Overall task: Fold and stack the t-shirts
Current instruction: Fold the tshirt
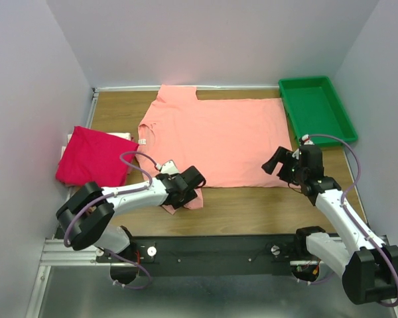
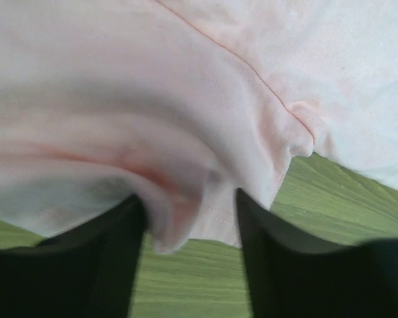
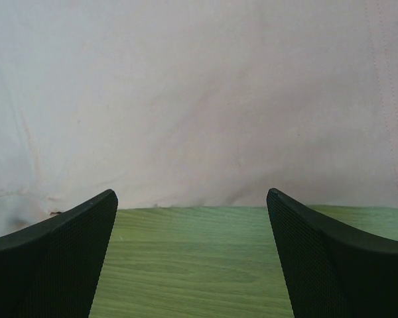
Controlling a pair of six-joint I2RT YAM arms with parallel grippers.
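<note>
The magenta-red t-shirt (image 1: 93,164) is being found apparently folded at the left edge of the table (image 1: 252,205). The salmon t-shirt (image 1: 219,142) is lying spread mid-table, unfolded. Its near-left corner is being closed on by the left gripper (image 1: 188,192); the right gripper (image 1: 277,162) is being held spread at the near hem.

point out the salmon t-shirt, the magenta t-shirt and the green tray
salmon t-shirt (image 1: 219,142), top external view, middle of its body
magenta t-shirt (image 1: 93,158), top external view, centre of the cloth
green tray (image 1: 316,109), top external view, its bare floor
</note>
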